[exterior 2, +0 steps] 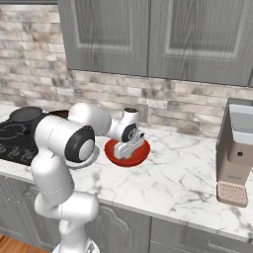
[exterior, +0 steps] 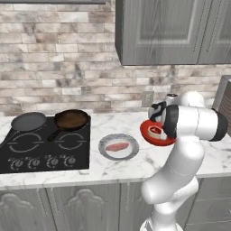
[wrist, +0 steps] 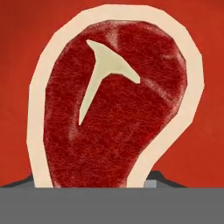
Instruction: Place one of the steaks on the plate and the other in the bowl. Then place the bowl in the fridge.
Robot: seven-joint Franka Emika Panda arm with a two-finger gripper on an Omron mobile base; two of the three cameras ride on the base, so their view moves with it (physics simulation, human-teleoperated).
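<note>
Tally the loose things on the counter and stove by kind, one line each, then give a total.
Steaks: 2, a pink slab on the plate, a fat-rimmed cut in the bowl
Plates: 1
Bowls: 1
Frying pans: 2
Total: 6

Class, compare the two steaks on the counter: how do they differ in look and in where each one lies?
The steak with the pale fat rim is deep red and rounded, with a pale T-shaped mark inside; the plain steak is pink-red, flatter and has no rim. The rimmed steak lies in the red bowl, under the gripper; the plain one lies on the grey plate. Both are raw and lie flat.
</note>
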